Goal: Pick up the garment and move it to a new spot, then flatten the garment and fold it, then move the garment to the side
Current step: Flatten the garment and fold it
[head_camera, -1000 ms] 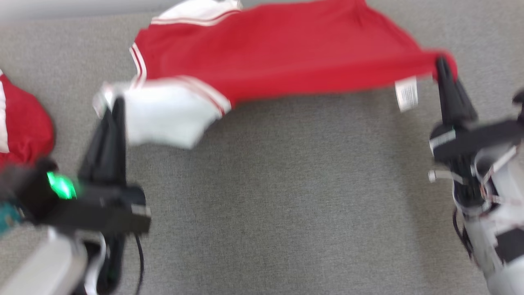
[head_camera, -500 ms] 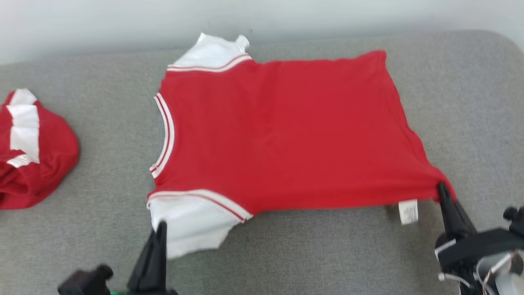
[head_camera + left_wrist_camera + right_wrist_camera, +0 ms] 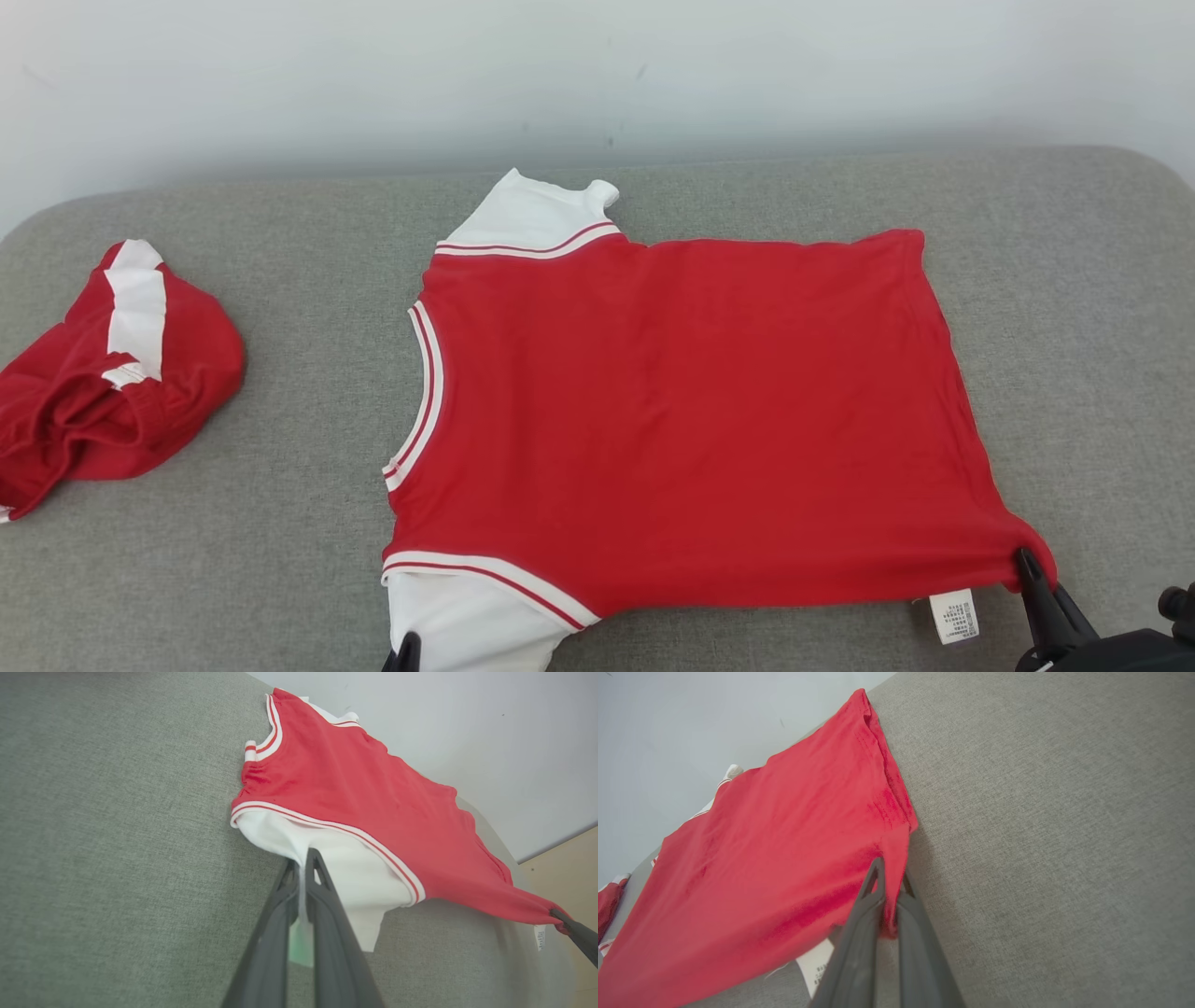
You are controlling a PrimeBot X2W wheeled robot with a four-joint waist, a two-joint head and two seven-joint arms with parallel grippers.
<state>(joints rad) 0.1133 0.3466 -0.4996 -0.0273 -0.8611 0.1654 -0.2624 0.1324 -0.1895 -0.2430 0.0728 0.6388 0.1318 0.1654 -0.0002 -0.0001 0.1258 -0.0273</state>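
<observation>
Head view: red garment [image 3: 681, 420] lies spread flat mid-tabletop [image 3: 233, 579]. I see my left hand [image 3: 404, 649] pinched shut on its near white sleeve [image 3: 467, 625], and my right hand [image 3: 1028, 565] pinched shut on the near hem corner beside the label [image 3: 954, 616]. A crumpled red garment [image 3: 112, 392] sits at the tabletop's left end.

Red tee [image 3: 681, 420] with white sleeves is spread pretty flat on the grey cushion [image 3: 280, 560], neck pointing left. Right gripper [image 3: 1029, 565] is pinching the near hem corner, next to the care tag [image 3: 954, 616]. Left gripper [image 3: 406, 651] barely pokes in at the near white sleeve. Another red garment [image 3: 112, 383] sits crumpled far left.
</observation>
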